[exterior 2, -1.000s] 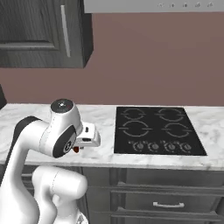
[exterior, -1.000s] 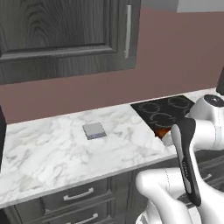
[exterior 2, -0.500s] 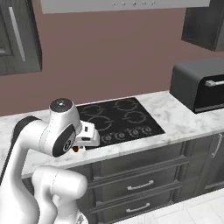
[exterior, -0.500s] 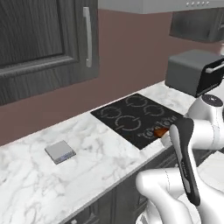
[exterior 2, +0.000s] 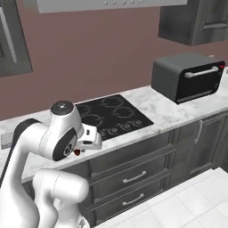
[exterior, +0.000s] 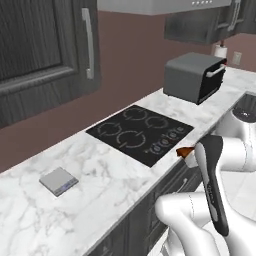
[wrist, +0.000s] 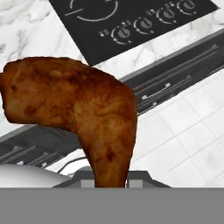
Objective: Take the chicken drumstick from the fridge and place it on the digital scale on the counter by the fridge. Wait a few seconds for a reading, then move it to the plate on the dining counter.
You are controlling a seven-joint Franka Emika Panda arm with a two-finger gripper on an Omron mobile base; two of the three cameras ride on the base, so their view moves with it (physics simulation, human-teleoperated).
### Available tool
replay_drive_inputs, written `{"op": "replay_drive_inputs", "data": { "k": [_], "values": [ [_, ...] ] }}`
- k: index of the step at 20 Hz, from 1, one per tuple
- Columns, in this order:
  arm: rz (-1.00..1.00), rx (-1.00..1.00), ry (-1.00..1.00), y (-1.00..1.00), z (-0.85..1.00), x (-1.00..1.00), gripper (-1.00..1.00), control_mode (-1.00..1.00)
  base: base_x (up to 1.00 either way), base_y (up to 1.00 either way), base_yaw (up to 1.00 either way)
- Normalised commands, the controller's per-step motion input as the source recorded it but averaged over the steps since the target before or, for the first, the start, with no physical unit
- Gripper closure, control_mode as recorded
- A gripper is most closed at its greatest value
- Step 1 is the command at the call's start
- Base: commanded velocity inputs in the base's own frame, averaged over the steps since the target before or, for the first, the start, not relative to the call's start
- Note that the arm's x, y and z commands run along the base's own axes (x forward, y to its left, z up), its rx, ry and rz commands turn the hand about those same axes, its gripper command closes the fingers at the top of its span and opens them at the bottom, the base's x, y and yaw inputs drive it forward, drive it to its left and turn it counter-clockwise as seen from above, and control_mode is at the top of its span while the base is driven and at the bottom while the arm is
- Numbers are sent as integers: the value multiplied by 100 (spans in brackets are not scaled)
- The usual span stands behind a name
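Chicken drumstick (wrist: 74, 105) rough, browned; counter (exterior: 100, 185) veined marble; cooktop (exterior: 140, 132) glossy black glass.

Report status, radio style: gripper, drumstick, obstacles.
Gripper shut on chicken drumstick. Digital scale bare, on counter left of cooktop. Nothing blocking.

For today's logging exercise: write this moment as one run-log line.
gripper: shut on chicken drumstick | digital scale: bare, on marble counter left of cooktop | phase: carrying drumstick | toaster oven: right of cooktop
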Motion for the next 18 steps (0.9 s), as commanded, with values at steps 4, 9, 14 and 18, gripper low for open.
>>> {"op": "replay_drive_inputs", "data": {
  "k": [4, 9, 14, 18],
  "values": [
    [0, 0, 0, 0, 0, 0, 100, 100, 66, -91, -6],
    [0, 0, 0, 0, 0, 0, 100, 100, 88, -100, 13],
    [0, 0, 0, 0, 0, 0, 100, 100, 90, -100, 6],
    [0, 0, 0, 0, 0, 0, 100, 100, 88, -100, -33]
  ]
}}
